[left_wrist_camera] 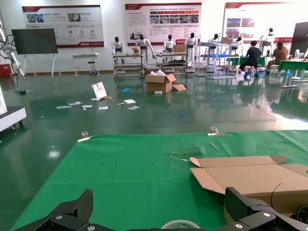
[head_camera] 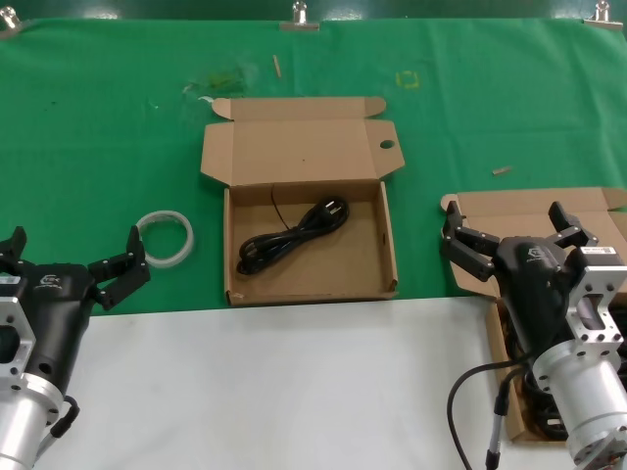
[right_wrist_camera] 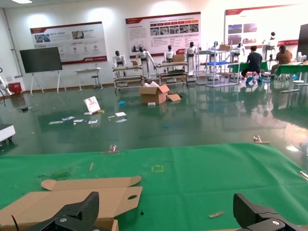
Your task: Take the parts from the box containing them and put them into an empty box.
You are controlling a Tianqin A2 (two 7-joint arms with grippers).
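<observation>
The right end effector in the head view hangs with its black fingers spread wide and nothing between them, above the near right box, a brown cardboard mailer largely hidden under the arm. Dark coiled cable shows inside that box near the wrist. The left end effector sits at the near left, fingers likewise splayed and empty, just beside a white translucent tape ring on the green worktop. Between the arms stands the centre box, shallow brown corrugated card, lid hinged back, a small round hole through its right side flap. One black power cable lies inside it, a loose bundle running diagonally with its plug toward the far right corner.

From the left wrist view, two dark fingertips stand well apart over the green cloth, the centre box's open lid beyond them.

From the right wrist view, the fingertips again stand wide, and the holed flap of the centre box shows beyond them
</observation>
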